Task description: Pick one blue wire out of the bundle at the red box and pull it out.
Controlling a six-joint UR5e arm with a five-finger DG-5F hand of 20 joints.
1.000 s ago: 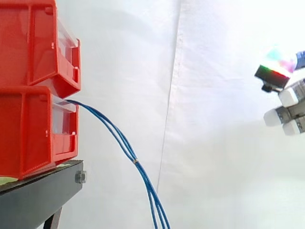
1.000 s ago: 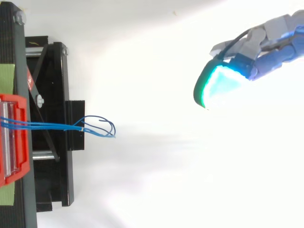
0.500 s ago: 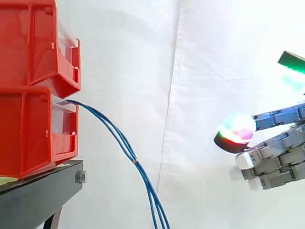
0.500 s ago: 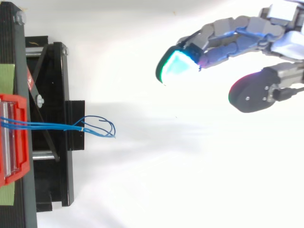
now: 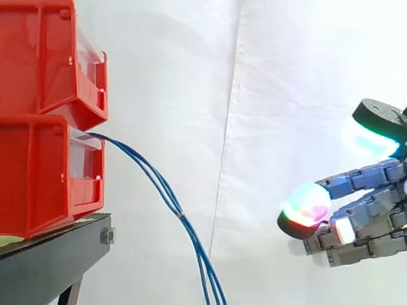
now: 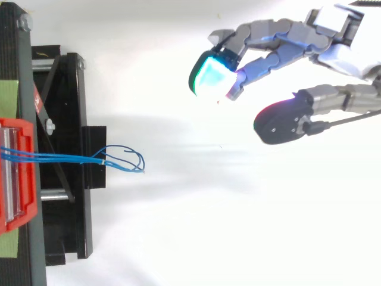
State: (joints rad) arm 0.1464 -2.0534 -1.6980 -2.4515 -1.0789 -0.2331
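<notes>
A bundle of blue wires (image 5: 166,194) comes out of the lower red box (image 5: 48,171) and droops down to the right, bound by a small tie partway along. From above, the wires (image 6: 77,158) run rightward from the box (image 6: 16,173) and end in loose loops. My hand (image 5: 362,213) is at the right, well apart from the wires, open with its fingers stretched toward them and holding nothing. In the top view the hand (image 6: 321,36) lies at the upper right, its glowing fingertips (image 6: 209,74) pointing left, the thumb spread apart from the fingers.
A second red box (image 5: 44,57) is stacked on the lower one. Both rest on a black stand (image 5: 54,264) whose frame (image 6: 59,155) reaches under part of the wires. A white curtain (image 5: 254,127) hangs behind.
My hand has come further in from the right toward the wires, sinking a little in the side view, and its fingers have spread out. The wires hang as before.
</notes>
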